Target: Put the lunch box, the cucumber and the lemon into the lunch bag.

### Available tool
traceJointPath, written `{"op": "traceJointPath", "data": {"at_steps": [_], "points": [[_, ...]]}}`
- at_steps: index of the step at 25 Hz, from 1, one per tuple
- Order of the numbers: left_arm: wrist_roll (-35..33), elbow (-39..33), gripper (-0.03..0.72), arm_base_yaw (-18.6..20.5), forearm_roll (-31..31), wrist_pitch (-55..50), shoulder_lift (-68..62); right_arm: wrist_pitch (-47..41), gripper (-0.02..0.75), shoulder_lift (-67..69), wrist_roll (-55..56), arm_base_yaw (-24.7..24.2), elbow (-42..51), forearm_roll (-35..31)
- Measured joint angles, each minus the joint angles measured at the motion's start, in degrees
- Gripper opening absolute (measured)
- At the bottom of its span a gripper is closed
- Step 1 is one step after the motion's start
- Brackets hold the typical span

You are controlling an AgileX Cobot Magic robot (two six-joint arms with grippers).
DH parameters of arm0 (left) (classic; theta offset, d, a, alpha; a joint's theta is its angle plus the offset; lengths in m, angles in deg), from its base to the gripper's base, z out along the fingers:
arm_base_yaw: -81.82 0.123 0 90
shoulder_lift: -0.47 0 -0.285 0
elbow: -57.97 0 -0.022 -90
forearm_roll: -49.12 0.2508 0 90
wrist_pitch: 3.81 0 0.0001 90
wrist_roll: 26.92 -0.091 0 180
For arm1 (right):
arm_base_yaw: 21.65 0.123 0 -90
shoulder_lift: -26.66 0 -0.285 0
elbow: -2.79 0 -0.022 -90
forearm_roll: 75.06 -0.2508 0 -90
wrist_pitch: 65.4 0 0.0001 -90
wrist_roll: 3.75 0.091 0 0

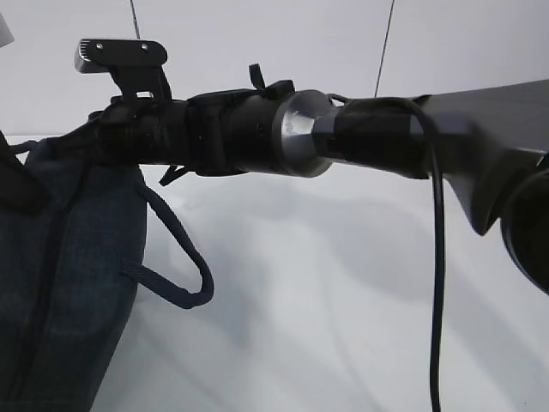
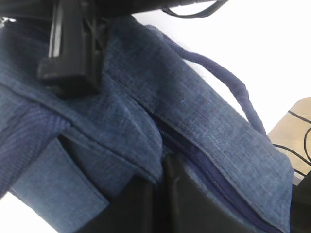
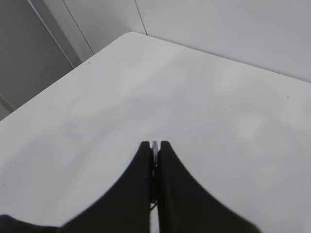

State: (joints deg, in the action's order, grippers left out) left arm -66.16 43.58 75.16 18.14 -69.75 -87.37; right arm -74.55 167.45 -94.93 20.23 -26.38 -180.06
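Observation:
The dark navy lunch bag (image 1: 69, 283) stands at the left of the exterior view, one strap handle (image 1: 184, 257) hanging off its side. My right arm (image 1: 257, 129) reaches across to the bag's top. In the right wrist view my right gripper (image 3: 154, 144) is shut on a thin silver ring pull (image 3: 154, 148). In the left wrist view my left gripper (image 2: 160, 171) is shut on a fold of the bag's fabric (image 2: 146, 126) beside the zipper (image 2: 214, 174). The lunch box, the cucumber and the lemon are out of view.
The white table (image 1: 343, 300) stretches to the right of the bag; its far corner (image 3: 131, 34) shows in the right wrist view. A black cable (image 1: 439, 283) hangs from the right arm. A wooden surface with cables (image 2: 296, 131) lies beyond the bag.

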Motion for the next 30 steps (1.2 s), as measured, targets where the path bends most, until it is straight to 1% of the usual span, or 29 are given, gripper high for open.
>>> {"op": "traceJointPath", "data": {"at_steps": [12, 19, 25, 27, 28, 30], "points": [[-0.13, 0.0, 0.0, 0.0, 0.22, 0.0, 0.0, 0.11, -0.003, -0.09, -0.02, 0.0, -0.57, 0.12], [-0.57, 0.0, -0.001, -0.03, 0.26, -0.4, 0.2, 2.97, 0.011, -1.2, -0.33, -0.46, -0.35, 1.12], [-0.78, 0.0, -0.001, -0.26, 0.54, 0.02, -0.41, 3.48, 0.018, -1.28, -0.33, -0.58, -0.22, 1.14], [-0.78, 0.0, -0.001, -0.26, 0.54, 0.11, -1.29, 3.61, 0.036, -1.28, -0.33, -0.58, -0.22, 1.24], [-0.78, 0.0, -0.001, -0.26, 0.54, 0.11, -1.77, 3.74, 0.057, -1.28, -0.38, -0.58, -0.22, 1.24], [-0.86, 0.0, -0.001, -0.26, 0.64, 0.48, -2.36, 3.85, 0.127, -1.28, -0.47, -0.58, -0.22, 1.36]]}}
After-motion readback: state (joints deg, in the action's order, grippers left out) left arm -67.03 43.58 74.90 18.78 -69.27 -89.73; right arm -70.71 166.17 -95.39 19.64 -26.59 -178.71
